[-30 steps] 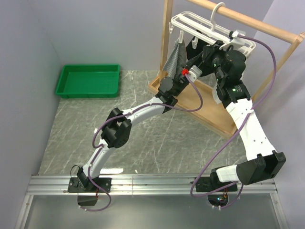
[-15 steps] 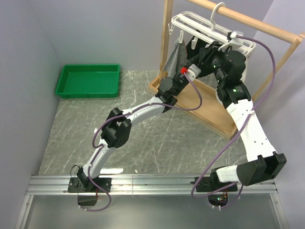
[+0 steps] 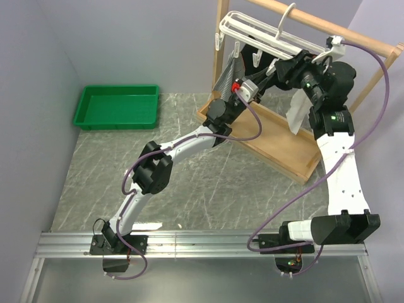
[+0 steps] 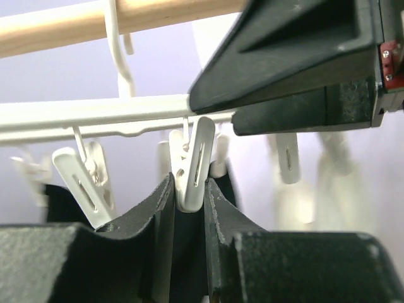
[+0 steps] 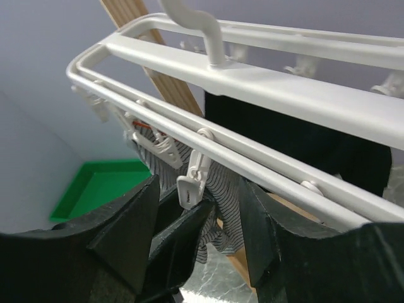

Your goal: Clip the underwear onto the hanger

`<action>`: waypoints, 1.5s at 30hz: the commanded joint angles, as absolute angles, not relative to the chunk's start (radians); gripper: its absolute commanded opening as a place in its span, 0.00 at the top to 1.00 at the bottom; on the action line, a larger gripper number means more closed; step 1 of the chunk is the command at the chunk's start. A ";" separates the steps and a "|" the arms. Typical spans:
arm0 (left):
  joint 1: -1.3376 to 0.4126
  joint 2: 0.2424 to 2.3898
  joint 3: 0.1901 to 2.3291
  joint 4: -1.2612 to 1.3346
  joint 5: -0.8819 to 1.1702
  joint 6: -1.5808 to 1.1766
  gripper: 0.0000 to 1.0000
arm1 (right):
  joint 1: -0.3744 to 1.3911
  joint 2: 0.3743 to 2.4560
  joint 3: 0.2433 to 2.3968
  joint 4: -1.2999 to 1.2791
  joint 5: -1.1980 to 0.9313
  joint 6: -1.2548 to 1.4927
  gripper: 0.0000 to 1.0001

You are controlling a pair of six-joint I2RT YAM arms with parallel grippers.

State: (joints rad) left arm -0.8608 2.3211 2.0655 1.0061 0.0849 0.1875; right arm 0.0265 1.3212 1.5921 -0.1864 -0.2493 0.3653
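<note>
The left gripper [image 4: 188,189] is reaching up under the hanger [image 5: 284,88] and pressing its jaws together on the lower end of a dangling white clip [image 4: 192,158]. The right gripper [image 5: 197,184] is hovering close by at its 1 o'clock, holding its jaws well apart beneath the bars. The underwear [image 5: 224,205] is hanging in loose folds under the hanger's 9 o'clock end, at 12 o'clock in the overhead view, with a black garment [image 5: 297,136] hanging beside it toward 3 o'clock.

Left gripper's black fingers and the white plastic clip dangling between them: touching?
Touching. In the left wrist view, the left gripper presses against both sides of the white plastic clip.
</note>
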 commanded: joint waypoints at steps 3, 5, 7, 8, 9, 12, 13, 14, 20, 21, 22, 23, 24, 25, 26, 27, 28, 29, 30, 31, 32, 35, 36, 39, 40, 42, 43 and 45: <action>-0.844 2.246 2.054 1.054 0.144 0.058 0.99 | -0.038 1.316 1.629 -0.120 -0.419 0.471 0.40; -0.836 2.241 2.052 1.060 0.158 0.022 0.99 | -0.043 1.318 1.617 -0.089 -0.454 0.492 0.39; -0.830 2.238 2.048 1.062 0.172 -0.030 0.99 | -0.046 1.321 1.611 -0.066 -0.474 0.521 0.39; -0.828 2.237 2.051 1.057 0.173 -0.038 0.99 | -0.046 1.324 1.612 -0.064 -0.483 0.529 0.39; -0.828 2.237 2.049 1.055 0.176 -0.035 0.99 | -0.048 1.331 1.614 -0.061 -0.488 0.541 0.39; -0.830 2.238 2.055 1.042 0.173 -0.023 1.00 | -0.046 1.347 1.631 -0.081 -0.472 0.567 0.37; -0.828 2.240 2.060 1.037 0.172 -0.020 1.00 | -0.046 1.348 1.637 -0.089 -0.472 0.571 0.36; -0.828 2.243 2.060 1.037 0.169 -0.018 1.00 | -0.046 1.351 1.640 -0.097 -0.466 0.574 0.36; -0.825 2.235 2.040 1.075 0.202 -0.066 1.00 | -0.044 1.350 1.612 -0.087 -0.476 0.592 0.34; -0.824 2.233 2.040 1.075 0.207 -0.081 1.00 | -0.044 1.347 1.606 -0.081 -0.477 0.586 0.34; -0.824 2.229 2.039 1.081 0.210 -0.089 1.00 | -0.044 1.344 1.591 -0.065 -0.477 0.583 0.34; -0.822 2.229 2.036 1.081 0.218 -0.098 0.99 | -0.044 1.342 1.583 -0.058 -0.476 0.577 0.35; -0.822 2.226 2.037 1.081 0.225 -0.119 1.00 | -0.044 1.341 1.575 -0.051 -0.477 0.563 0.36; -0.822 2.226 2.039 1.081 0.236 -0.129 0.99 | -0.044 1.341 1.563 -0.037 -0.477 0.557 0.39; -0.821 2.224 2.040 1.081 0.253 -0.138 1.00 | -0.044 1.339 1.557 -0.028 -0.480 0.549 0.40; -0.822 2.224 2.042 1.081 0.262 -0.144 1.00 | -0.044 1.338 1.552 -0.019 -0.485 0.548 0.41; -0.822 2.226 2.043 1.078 0.265 -0.147 1.00 | -0.044 1.339 1.548 -0.003 -0.488 0.546 0.44; -0.821 2.227 2.046 1.075 0.268 -0.150 1.00 | -0.044 1.339 1.548 -0.002 -0.498 0.545 0.45; -0.822 2.227 2.046 1.074 0.271 -0.152 0.99 | -0.046 1.341 1.545 -0.002 -0.503 0.543 0.46; -0.822 2.229 2.046 1.074 0.273 -0.152 0.99 | -0.045 1.342 1.543 0.029 -0.508 0.542 0.49; -0.822 2.232 2.051 1.068 0.276 -0.153 0.99 | -0.044 1.344 1.548 0.031 -0.512 0.538 0.50; -0.822 2.233 2.056 1.065 0.284 -0.153 0.99 | -0.044 1.354 1.555 0.043 -0.520 0.538 0.60; -0.822 2.233 2.057 1.062 0.284 -0.155 0.99 | -0.044 1.361 1.554 0.049 -0.528 0.538 0.64; -0.821 2.238 2.063 1.054 0.293 -0.153 0.99 | -0.044 1.371 1.569 0.043 -0.538 0.537 0.74; -0.822 2.238 2.068 1.052 0.296 -0.152 0.99 | -0.044 1.373 1.575 0.035 -0.538 0.537 0.75; -0.821 2.243 2.072 1.048 0.302 -0.150 0.99 | -0.043 1.384 1.586 0.019 -0.537 0.534 0.75; -0.821 2.244 2.077 1.045 0.307 -0.152 0.99 | -0.043 1.387 1.594 0.011 -0.537 0.534 0.74; -0.822 2.246 2.082 1.043 0.318 -0.152 1.00 | -0.041 1.387 1.591 0.015 -0.538 0.529 0.84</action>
State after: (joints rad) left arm -0.8089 2.3005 2.0460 1.0172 0.2398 -0.1265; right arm -0.0399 1.3785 1.5532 -0.0067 -0.5213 0.5423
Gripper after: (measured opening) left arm 0.253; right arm 0.195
